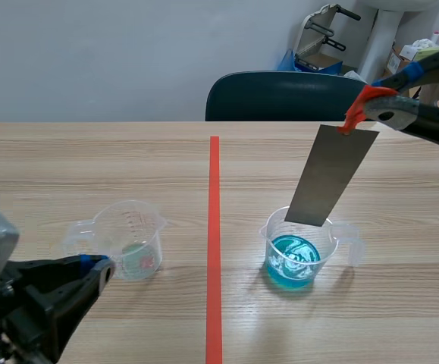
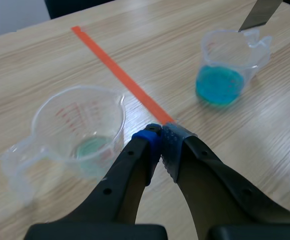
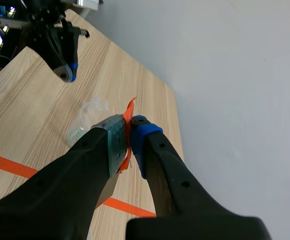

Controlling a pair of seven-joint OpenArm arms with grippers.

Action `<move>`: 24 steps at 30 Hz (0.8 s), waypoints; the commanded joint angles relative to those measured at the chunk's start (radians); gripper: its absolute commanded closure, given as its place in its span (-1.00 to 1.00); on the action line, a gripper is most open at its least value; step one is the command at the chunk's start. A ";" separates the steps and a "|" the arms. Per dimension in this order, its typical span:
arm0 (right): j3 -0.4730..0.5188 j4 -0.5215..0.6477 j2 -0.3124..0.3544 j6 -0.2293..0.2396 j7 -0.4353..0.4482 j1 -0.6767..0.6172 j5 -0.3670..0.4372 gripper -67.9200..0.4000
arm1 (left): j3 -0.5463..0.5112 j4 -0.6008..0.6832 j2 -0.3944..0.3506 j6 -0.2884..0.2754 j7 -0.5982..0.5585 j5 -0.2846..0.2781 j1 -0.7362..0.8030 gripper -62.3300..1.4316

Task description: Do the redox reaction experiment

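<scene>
On the right side of the desk (image 1: 67, 159), past the orange-red tape line (image 1: 214, 250), stands a clear plastic measuring cup (image 1: 302, 250) with blue liquid in its bottom. Its handle sticks out toward the right arm's side, its spout toward the tape line. Over it hangs a flat grey metal strip (image 1: 331, 176), tilted, with its top end leaning toward the right arm and its lower edge at the cup's mouth. The strip is clear of the blue liquid; whether its edge has passed below the rim I cannot tell.

The right pincer (image 1: 378, 98) is raised above the desk and is closed on the orange tab at the strip's top end. In the right wrist view the two fingers are pressed flat against the tab, with hardly any gap.

Left of the tape line stands a second clear measuring cup (image 1: 128, 239), upright, with red markings on its wall and only a thin pale green film of liquid at the bottom. Its handle points away from the tape line.

The left pincer (image 1: 104, 271) is low over the desk, just beside that second cup on the near side. Its two pads are pressed together with nothing between them, and it does not touch the cup.

Behind the desk stands a dark chair (image 1: 280, 95).
</scene>
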 commanded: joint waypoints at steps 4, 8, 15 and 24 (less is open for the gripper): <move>0.019 0.008 0.011 0.008 0.014 0.009 0.024 0.96 | -0.121 0.081 0.011 0.002 -0.028 -0.006 0.184 0.88; 0.019 0.008 0.011 0.008 0.014 0.009 0.024 0.96 | -0.220 0.148 0.011 0.002 -0.075 -0.007 0.342 0.88; 0.019 0.008 0.011 0.008 0.013 0.009 0.024 0.96 | -0.356 0.222 0.066 0.002 -0.074 -0.058 0.508 0.88; 0.019 0.008 0.011 0.008 0.013 0.009 0.024 0.96 | -0.422 0.286 0.105 0.002 -0.079 -0.059 0.553 0.86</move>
